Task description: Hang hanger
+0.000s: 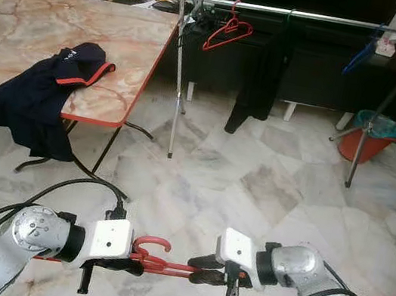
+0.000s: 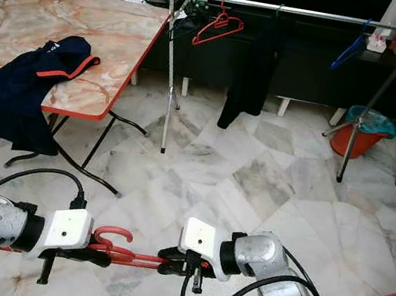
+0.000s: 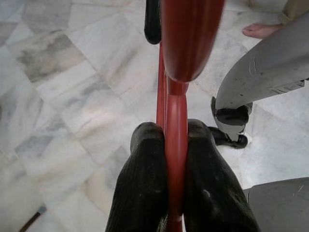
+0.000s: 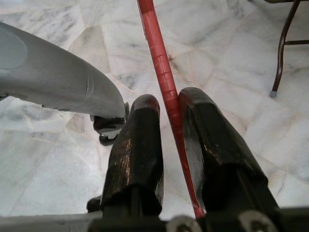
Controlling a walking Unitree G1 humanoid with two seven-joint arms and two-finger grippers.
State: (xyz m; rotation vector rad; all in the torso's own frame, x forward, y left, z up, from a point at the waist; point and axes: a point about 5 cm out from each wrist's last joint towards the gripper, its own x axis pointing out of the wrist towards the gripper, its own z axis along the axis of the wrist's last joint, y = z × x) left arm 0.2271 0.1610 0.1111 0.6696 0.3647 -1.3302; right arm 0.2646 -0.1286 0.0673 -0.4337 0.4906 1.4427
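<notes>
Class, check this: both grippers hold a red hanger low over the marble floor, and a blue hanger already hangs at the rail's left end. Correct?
Not quite. The hanger at the rail's left end is red, as the left eye view shows. Only the left gripper holds the red hanger; the right gripper's fingers are open around its bar.

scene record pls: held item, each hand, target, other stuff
held item: red plastic hanger, low over the marble floor, hook up
left hand: shut on hanger near the hook
right hand: fingers either side of the hanger bar, contact unclear
target: silver clothes rail, across the room
on rail: another red hanger, black garment
table: navy jacket draped over the edge
</notes>
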